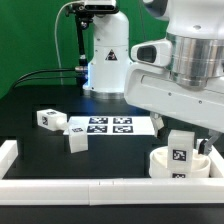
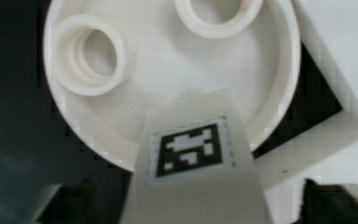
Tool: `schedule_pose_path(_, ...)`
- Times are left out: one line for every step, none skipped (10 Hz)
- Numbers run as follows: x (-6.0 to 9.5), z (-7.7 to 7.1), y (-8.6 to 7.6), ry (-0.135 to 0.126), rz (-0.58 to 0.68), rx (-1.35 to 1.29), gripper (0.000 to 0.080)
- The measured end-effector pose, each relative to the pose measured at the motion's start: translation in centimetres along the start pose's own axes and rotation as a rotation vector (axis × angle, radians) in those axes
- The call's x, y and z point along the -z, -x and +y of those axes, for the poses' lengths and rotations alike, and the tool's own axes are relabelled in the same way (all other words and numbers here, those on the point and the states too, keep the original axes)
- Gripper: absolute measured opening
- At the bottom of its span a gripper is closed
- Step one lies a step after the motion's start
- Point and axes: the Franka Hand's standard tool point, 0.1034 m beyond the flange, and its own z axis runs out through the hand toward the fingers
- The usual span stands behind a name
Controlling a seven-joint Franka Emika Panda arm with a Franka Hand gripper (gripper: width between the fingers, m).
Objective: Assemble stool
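The big white arm (image 1: pixel 175 60) looms over the exterior view's right side of the black table (image 1: pixel 30 135), which has white rails (image 1: pixel 60 188) along its edges. The marker board (image 1: pixel 100 125) lies mid-table. The round seat (image 1: pixel 160 162) sits near the front rail, with a tagged leg (image 1: pixel 180 148) upright at it. The gripper (image 1: pixel 203 143) hangs just beside that leg; its jaws are opening and grip nothing. A loose leg (image 1: pixel 77 141) and a second loose leg (image 1: pixel 47 119) lie by the board
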Motion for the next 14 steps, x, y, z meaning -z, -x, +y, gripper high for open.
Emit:
schedule_pose_path(0.5, 1.0, -0.5, -0.024, -0.012, 0.027, 0.0587)
schedule_pose_path(1.5, 2.3, -1.0, -0.039, -0.017, 0.037, 0.0639)
schedule_pose_path(2.7, 3.2, -1.5, -0.053, -0.02, 0.055, 0.0648)
schedule_pose_path(3.6, 3.8, -2.1, -0.059, -0.021, 0.061, 0.0648)
schedule_pose_path(4.2, 3.9, -2.4, -0.058, -0.024, 0.058, 0.0648)
schedule_pose_path(4.1, 3.7, -2.4, -0.06, -0.021, 0.059, 0.0649)
schedule_pose_path(4.0, 3.7, -2.4, -0.058, -0.022, 0.06, 0.0649)
schedule_pose_path(4.0, 3.7, -2.3, -0.058, -0.022, 0.06, 0.0649)
schedule_pose_path(4.0, 3.7, -2.3, -0.058, -0.022, 0.061, 0.0649)
schedule_pose_path(4.0, 3.7, -2.3, -0.058, -0.022, 0.061, 0.0649)
schedule_pose_path(3.9, 3.8, -2.3, -0.06, -0.023, 0.068, 0.0649)
schedule_pose_path(3.7, 4.5, -2.5, -0.072, -0.03, 0.083, 0.0649)
schedule_pose_path(3.6, 5.6, -2.4, -0.075, -0.038, 0.088, 0.0649)
schedule_pose_path(3.4, 6.5, -2.4, -0.076, -0.058, 0.108, 0.0649)
